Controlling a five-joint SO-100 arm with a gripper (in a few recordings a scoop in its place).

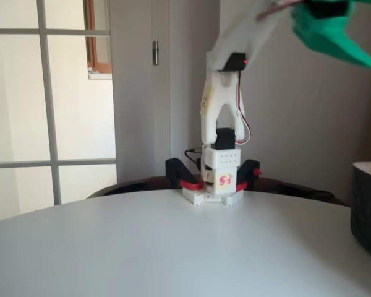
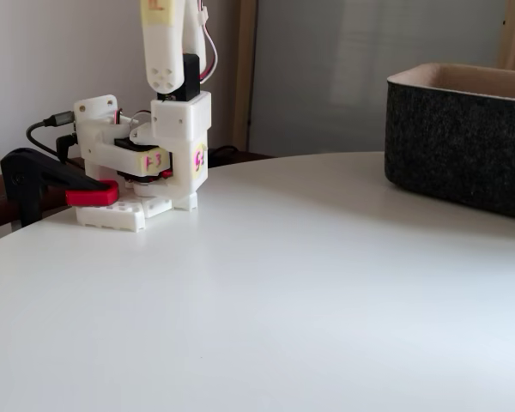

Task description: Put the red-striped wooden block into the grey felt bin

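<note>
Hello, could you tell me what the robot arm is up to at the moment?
The white arm, clamped at the far edge of the white table, is raised high. Its green gripper is blurred at the top right of a fixed view, up above the side of the table where the grey felt bin stands. The blur hides whether the fingers are open or holding anything, so I can't say if it has a block. The table in front of the arm's base is bare.
</note>
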